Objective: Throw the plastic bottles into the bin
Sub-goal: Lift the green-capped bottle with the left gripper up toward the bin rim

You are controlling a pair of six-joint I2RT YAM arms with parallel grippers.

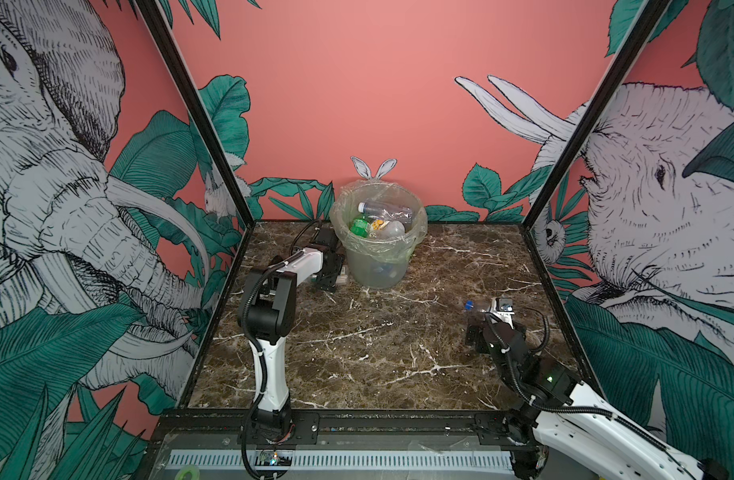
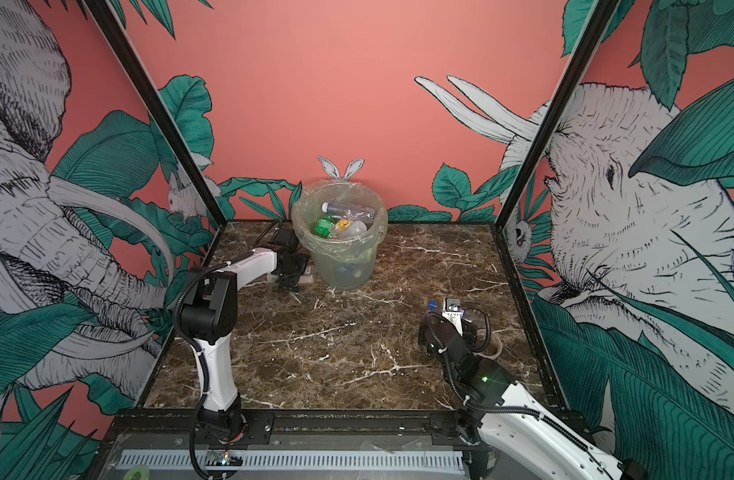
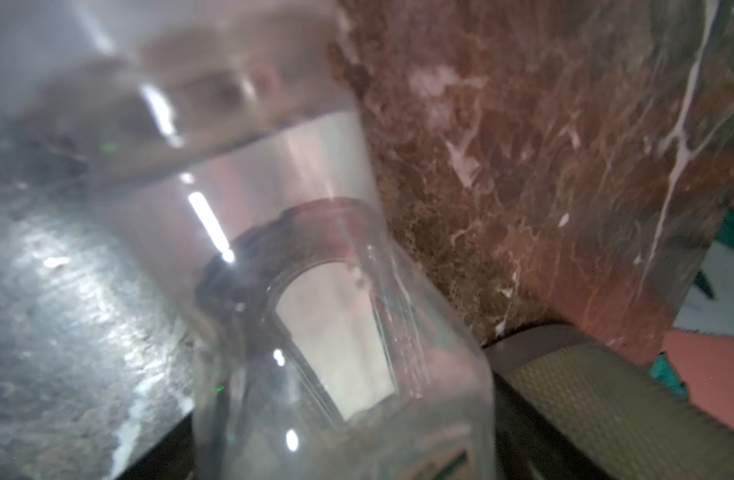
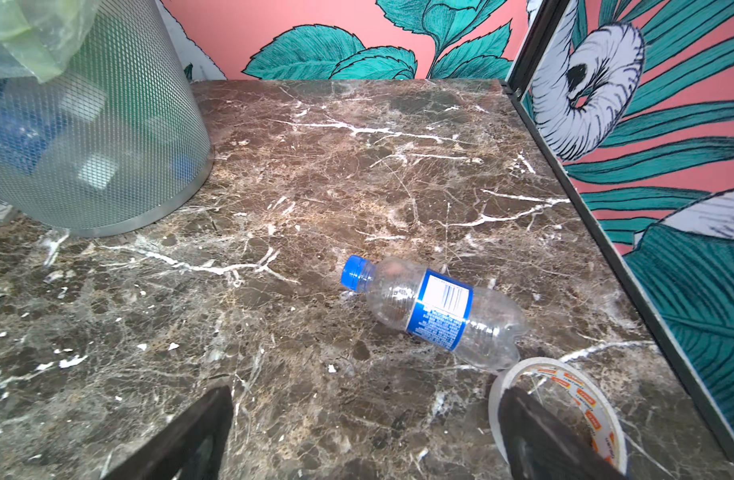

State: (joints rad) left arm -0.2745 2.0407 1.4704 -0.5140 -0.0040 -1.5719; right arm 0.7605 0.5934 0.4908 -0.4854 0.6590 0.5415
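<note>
Mid-frame, open marble table (image 1: pixel 378 353); bin (image 1: pixel 375 270) upper centre holds bottles (image 1: pixel 386 210).
Right gripper (image 4: pixel 367 399) wide; left gripper (image 1: pixel 335 275) beside bin, grip unclear.

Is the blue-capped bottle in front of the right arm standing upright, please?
No, the blue-capped bottle lies flat on its side on the marble table.

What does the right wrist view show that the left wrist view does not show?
Only the right wrist view: a blue-capped bottle lying on its side, a tape roll near its base, and the open right gripper. Only the left wrist view: a clear bottle, very close and blurred. Both: the marble table.
</note>
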